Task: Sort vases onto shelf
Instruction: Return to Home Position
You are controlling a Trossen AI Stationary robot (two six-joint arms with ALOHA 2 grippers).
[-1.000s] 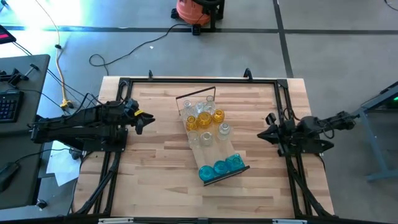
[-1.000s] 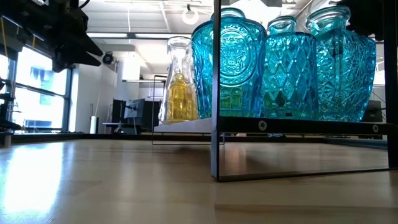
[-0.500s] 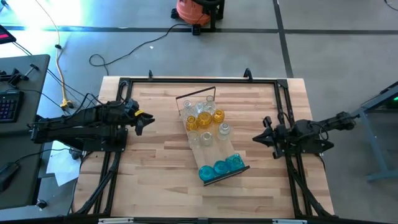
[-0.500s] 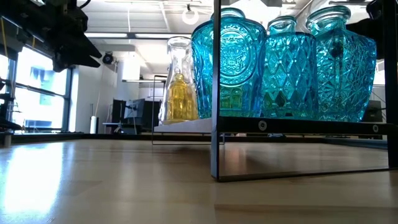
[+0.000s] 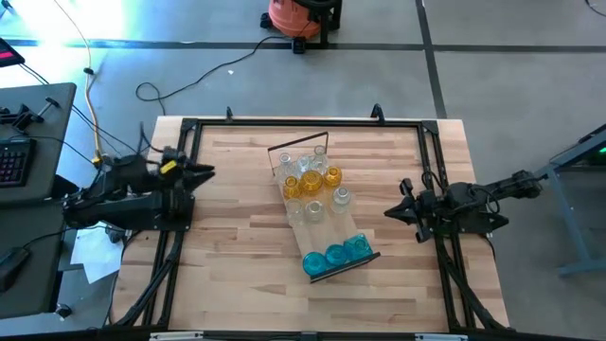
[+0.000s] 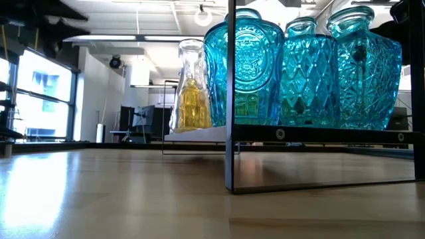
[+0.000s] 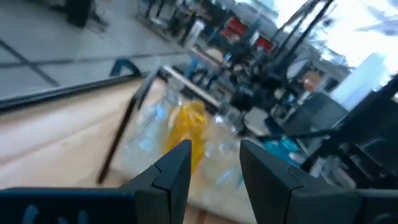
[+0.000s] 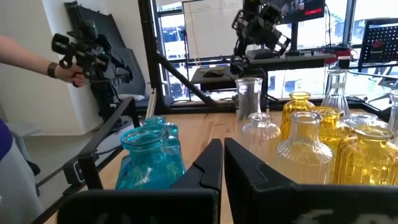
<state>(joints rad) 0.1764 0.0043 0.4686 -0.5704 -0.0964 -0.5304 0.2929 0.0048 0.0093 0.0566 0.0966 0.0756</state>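
Note:
The shelf (image 5: 347,267) lies slanted across the table's middle. Three blue vases (image 5: 334,254) stand at its near end, with yellow vases (image 5: 312,182) and clear vases (image 5: 339,197) toward its far end. The low view shows the blue vases (image 6: 299,73) close up, a yellow one (image 6: 192,103) behind them. My left gripper (image 5: 205,172) is open near the table's left edge, well off the shelf; its wrist view (image 7: 214,152) faces a yellow vase (image 7: 186,127). My right gripper (image 5: 389,212) is shut, right of the shelf, pointing at it (image 8: 222,149).
A dark metal frame (image 5: 303,123) runs round the tabletop's edges. Bare wood lies on either side of the shelf. Beyond the table's left edge, a person's hand (image 8: 62,67) and forearm (image 8: 9,149) show in the right wrist view. An orange vacuum (image 5: 294,14) stands on the floor.
My left arm has drawn back toward the table's left edge, away from the shelf, its gripper swinging a little toward the far edge. My right gripper has shifted slightly toward the near edge and the shelf. The vases and shelf have stayed put.

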